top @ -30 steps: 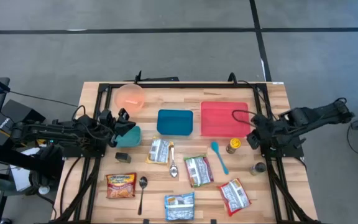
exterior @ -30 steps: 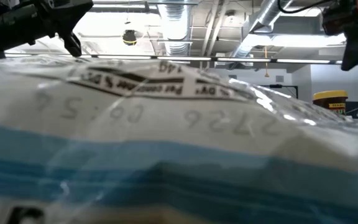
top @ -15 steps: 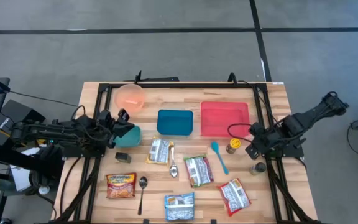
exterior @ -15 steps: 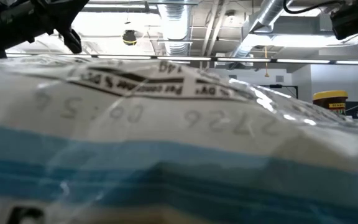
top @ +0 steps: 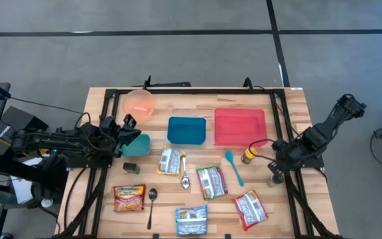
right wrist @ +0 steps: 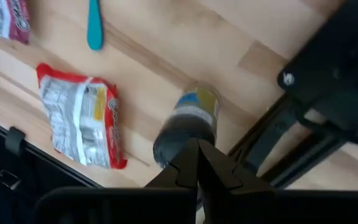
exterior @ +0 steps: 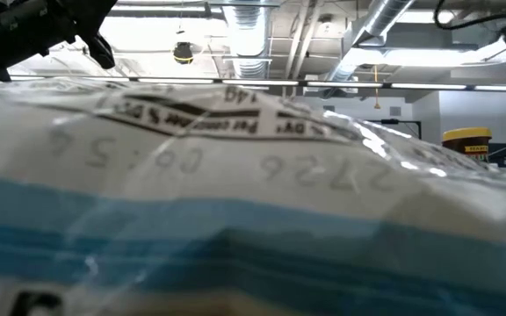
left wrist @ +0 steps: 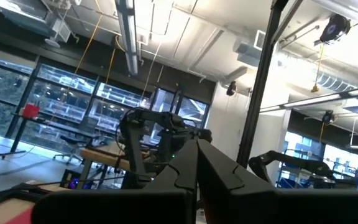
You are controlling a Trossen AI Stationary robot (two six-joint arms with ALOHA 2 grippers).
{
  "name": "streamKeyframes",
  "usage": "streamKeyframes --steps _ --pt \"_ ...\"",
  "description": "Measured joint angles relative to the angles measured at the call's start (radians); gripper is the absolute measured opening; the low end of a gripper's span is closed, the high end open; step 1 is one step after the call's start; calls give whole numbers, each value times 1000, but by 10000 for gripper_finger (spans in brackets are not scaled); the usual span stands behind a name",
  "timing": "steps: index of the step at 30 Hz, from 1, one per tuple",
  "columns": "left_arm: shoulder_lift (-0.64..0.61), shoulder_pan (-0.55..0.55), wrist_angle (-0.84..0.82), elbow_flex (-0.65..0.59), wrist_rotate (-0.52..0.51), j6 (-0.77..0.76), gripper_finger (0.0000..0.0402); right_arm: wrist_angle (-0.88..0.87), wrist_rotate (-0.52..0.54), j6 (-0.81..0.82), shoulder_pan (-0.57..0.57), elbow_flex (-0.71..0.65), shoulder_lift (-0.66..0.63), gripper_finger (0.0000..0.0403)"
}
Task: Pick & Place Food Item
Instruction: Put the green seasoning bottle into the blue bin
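I look first at my right gripper (right wrist: 196,163): its fingers are closed together and they hold nothing. It hangs over the right edge of the table (top: 290,106), just above a small dark jar (right wrist: 186,126) with a yellow and blue label. Beside the jar lies a red and white food packet (right wrist: 82,122), and a little farther a teal spoon (right wrist: 94,25).

My left gripper (left wrist: 196,163) is also closed and empty. It waits at the left edge of the table, near a teal bowl (top: 140,145), and it points up into the room.

I judge that no item is picked yet, so the task is at the approach step. More packets lie in the middle and front of the table, and the red tray (top: 239,126) and the blue tray (top: 186,130) are near the back. For the next move I think I must open the right fingers, choose one food item, and come down straight on it.
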Motion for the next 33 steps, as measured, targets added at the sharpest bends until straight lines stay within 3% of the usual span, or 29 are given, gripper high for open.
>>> streamKeyframes --steps 8,15,22,33 --pt "0 0 -2 0 0 -1 0 30 -72 283 265 0 90 0" --pt "0 0 1 0 0 -1 0 114 -60 390 415 0 174 0" --pt "0 0 1 0 0 -1 0 121 4 364 448 0 234 0" --pt "0 0 1 0 0 -1 0 201 12 255 401 -40 306 0"
